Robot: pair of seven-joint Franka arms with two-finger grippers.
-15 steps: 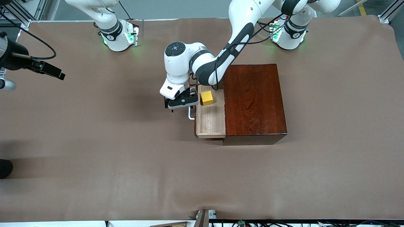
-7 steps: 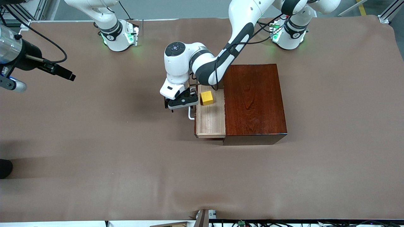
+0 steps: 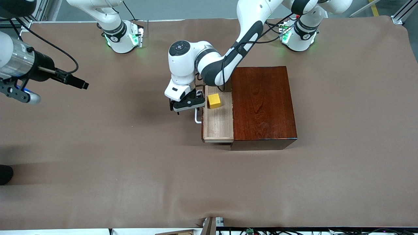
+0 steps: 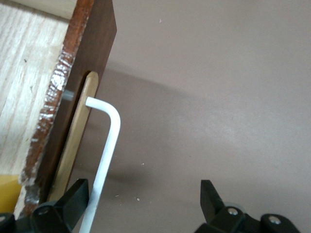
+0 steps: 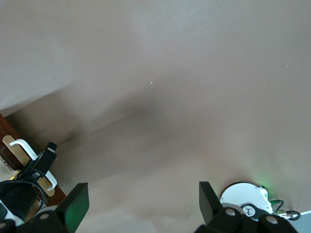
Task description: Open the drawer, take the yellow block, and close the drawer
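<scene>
the pale-wood drawer (image 3: 218, 125) of the dark reddish-brown wooden box (image 3: 263, 104) stands pulled out, small yellow block (image 3: 214, 101) inside. left gripper (image 3: 184, 105), jaws apart, straddles the white u-shaped handle (image 4: 103, 160). right gripper (image 5: 141, 204) hangs spread over bare table.

The right claw (image 5: 141, 206), its fingers spread wide and empty, hangs over bare brown tabletop (image 5: 184, 73), with the drawer's white handle (image 5: 24, 148) and the left claw (image 5: 41, 162) at the edge.
</scene>
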